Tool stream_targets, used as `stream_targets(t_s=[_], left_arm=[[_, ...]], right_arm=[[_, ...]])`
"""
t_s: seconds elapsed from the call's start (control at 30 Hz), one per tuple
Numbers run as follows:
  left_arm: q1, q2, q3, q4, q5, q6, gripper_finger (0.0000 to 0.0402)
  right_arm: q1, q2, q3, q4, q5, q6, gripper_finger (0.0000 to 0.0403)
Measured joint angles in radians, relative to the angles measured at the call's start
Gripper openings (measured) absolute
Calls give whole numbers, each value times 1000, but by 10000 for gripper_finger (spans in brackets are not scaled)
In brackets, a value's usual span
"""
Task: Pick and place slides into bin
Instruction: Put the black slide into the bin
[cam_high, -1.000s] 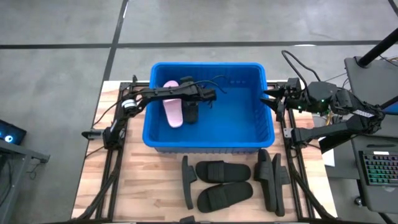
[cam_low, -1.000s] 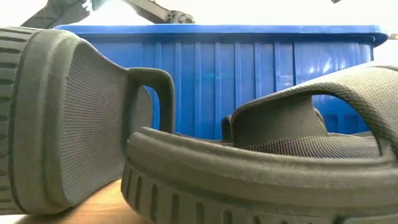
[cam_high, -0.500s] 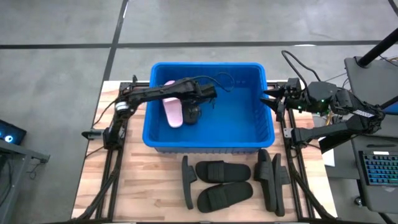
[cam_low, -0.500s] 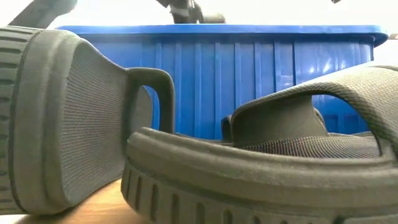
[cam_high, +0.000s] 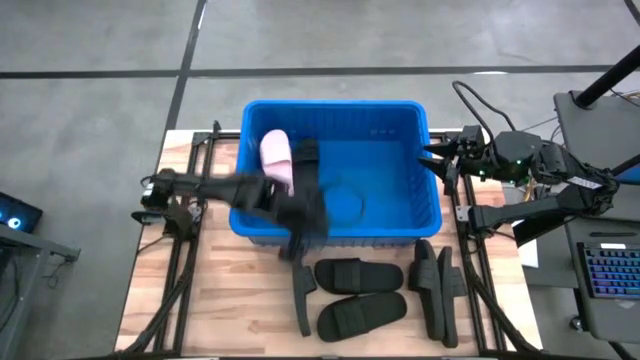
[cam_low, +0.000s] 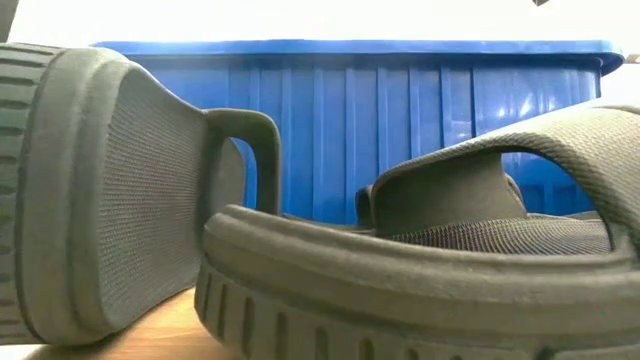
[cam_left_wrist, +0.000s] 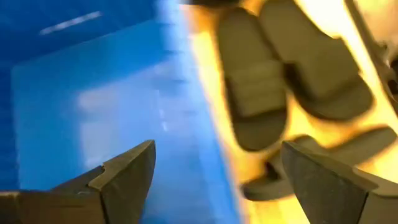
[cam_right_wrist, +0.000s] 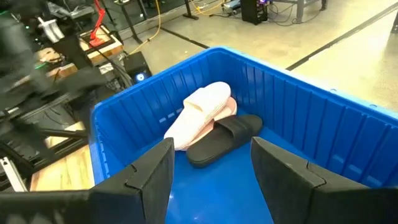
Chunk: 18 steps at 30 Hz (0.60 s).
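Note:
The blue bin (cam_high: 432, 215) stands at the table's far middle. Inside it, pale pink slides (cam_right_wrist: 202, 112) and one black slide (cam_right_wrist: 224, 140) lie on the floor at its left; they also show in the high view (cam_high: 277, 158). Several black slides (cam_high: 358, 274) lie on the wooden table in front of the bin, some on their sides (cam_high: 301, 292). My left gripper (cam_left_wrist: 217, 180) is open and empty over the bin's near wall, blurred in the high view (cam_high: 300, 228). My right gripper (cam_right_wrist: 211, 168) is open and empty at the bin's right rim (cam_high: 432, 160).
The low view is filled by two black slides (cam_low: 400, 270) close up, with the bin's ribbed wall (cam_low: 400, 110) behind. A keyboard (cam_high: 610, 270) and a stand sit off the table's right side. Bare wood (cam_high: 230, 300) shows at the near left.
My left arm has swung quickly from over the bin's middle toward the table's near edge and now hangs over the bin's near wall. The black slide that was under it lies in the bin beside the pink ones. My right arm has kept still.

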Motion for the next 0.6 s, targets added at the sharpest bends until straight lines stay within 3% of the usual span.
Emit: stream_targets(t_s=[0.2, 0.4, 0.6], left_arm=[[-188, 55, -2, -2, -156, -59, 328], [-270, 131, -2, -7, -163, -231, 328], [-317, 239, -2, 10, -157, -262, 328]], right_arm=[[0, 0, 0, -26, -3, 0, 203], [0, 0, 0, -87, -3, 0, 203], [0, 0, 0, -127, -3, 0, 203]])
